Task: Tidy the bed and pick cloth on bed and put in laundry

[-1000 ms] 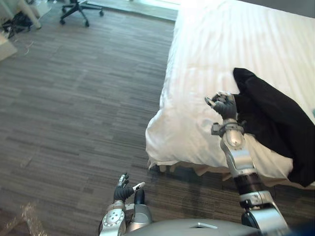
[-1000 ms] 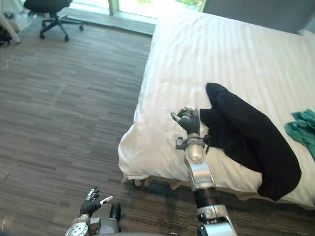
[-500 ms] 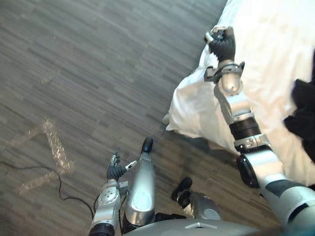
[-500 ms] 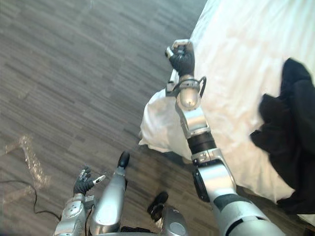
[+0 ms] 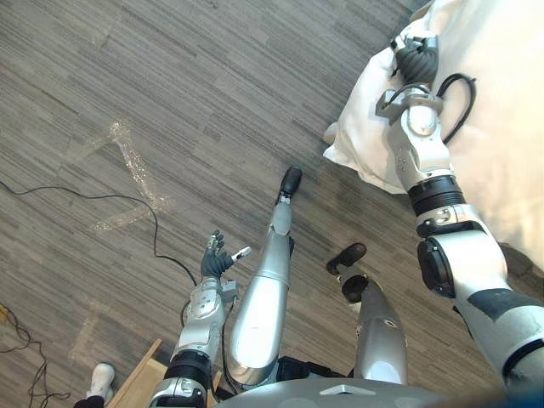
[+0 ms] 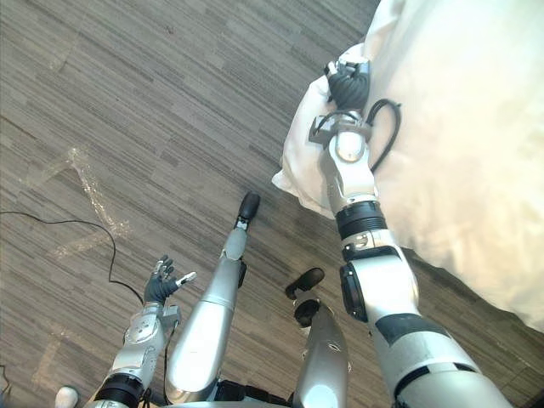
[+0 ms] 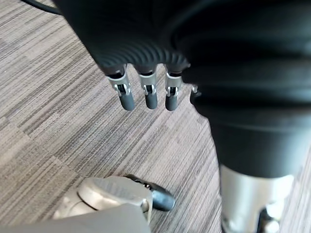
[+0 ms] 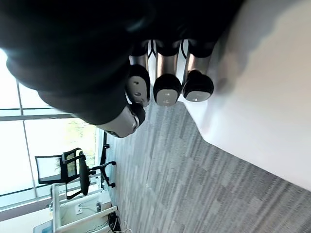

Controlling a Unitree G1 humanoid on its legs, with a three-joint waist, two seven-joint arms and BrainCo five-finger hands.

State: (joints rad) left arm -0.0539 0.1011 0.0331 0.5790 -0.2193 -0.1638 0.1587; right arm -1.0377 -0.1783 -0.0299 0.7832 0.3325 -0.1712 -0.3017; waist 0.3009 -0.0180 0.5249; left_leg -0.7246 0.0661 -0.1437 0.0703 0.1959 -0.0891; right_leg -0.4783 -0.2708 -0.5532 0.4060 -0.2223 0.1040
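Over the bed corner, right hand curled and empty; left hand hangs loose near the floor.

Just beneath and beyond the right hand (image 5: 414,58) lies the white corner of the bed (image 5: 510,127). The hand's fingers (image 8: 166,92) are rolled in toward the thumb with nothing between them, so no bedding is pinched and the sheet is bare beside them. The arm reaches forward from the robot's right, probably to bring the hand within range of the bedding, and a loose fist would keep the fingers from snagging the cover on the way. The left hand (image 5: 215,259) sits low and well apart from the bed, its fingers spread and relaxed above the wood-grain floor (image 5: 170,85), likely parked out of the way. Neither hand holds any cloth, so picking it up and taking it to the laundry is not yet done.
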